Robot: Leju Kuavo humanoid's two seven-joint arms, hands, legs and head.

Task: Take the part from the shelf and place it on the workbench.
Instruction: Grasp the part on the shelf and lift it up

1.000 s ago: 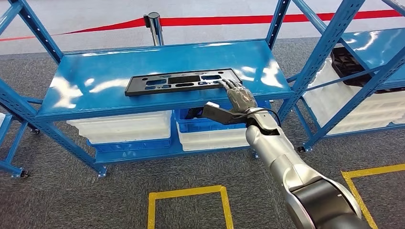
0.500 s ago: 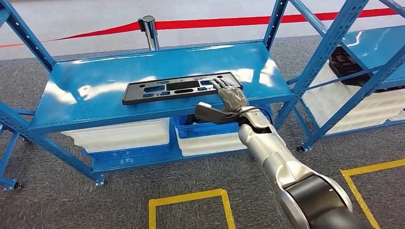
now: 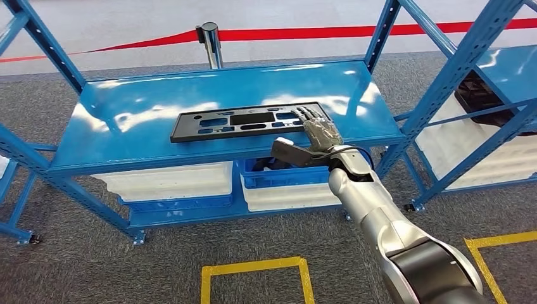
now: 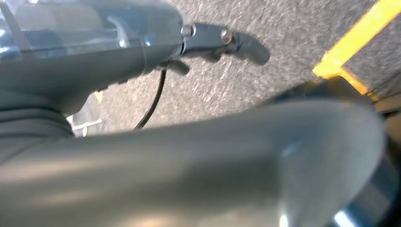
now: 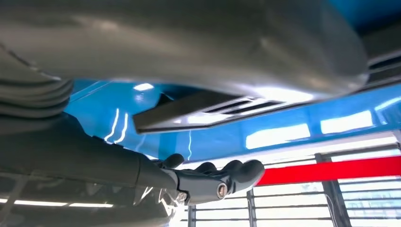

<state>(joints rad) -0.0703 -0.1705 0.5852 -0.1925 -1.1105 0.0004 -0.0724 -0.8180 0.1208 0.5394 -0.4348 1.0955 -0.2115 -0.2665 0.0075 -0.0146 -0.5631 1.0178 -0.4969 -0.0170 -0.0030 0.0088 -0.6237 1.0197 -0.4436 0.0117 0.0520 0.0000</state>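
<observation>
The part [image 3: 240, 120] is a long flat black panel with cut-outs. It lies along the top of the blue shelf [image 3: 145, 107]. My right hand [image 3: 318, 130] hovers above the panel's right end, fingers stretched out over it. The wrist camera sticks out to the side in front of the shelf's edge and the hand grips nothing. In the right wrist view the panel [image 5: 198, 111] shows edge-on against the blue surface, with the dark fingers [image 5: 222, 177] beside it. My left hand [image 4: 142, 42] hangs over grey carpet, a dark finger [image 4: 227, 40] held straight, nothing in it.
White bins [image 3: 171, 180] and a blue bin [image 3: 285, 174] fill the shelf's lower level. A second blue rack [image 3: 462, 69] stands at the right with black parts [image 3: 478, 92] in it. A post [image 3: 211, 41] with a red belt [image 3: 316, 30] stands behind. Yellow lines [image 3: 253, 266] mark the carpet.
The whole picture has shifted a little, so the camera moved. My right hand stays above the panel's right end, and the panel lies where it was on the shelf.
</observation>
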